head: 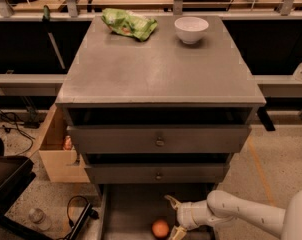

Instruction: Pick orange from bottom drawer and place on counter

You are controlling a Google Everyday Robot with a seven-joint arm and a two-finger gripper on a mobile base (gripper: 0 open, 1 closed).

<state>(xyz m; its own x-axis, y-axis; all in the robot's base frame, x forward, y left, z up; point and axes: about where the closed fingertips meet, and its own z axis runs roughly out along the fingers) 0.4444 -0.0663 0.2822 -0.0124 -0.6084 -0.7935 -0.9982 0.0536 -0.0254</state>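
the counter [156, 69] holds no fruit yet; the orange [160, 228] lies in the open bottom drawer [126, 209], at its near end. my gripper [173, 216] sits just right of it, jaws apart; i judge grasp, lift and placement all remain.

Rounded white arm [241, 211], cream 2-finger pincer [171, 216] low right

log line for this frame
claw: open, over wide grey bottom drawer, beside small round orange fruit | fruit: not gripped | flat grey counter: no fruit yet
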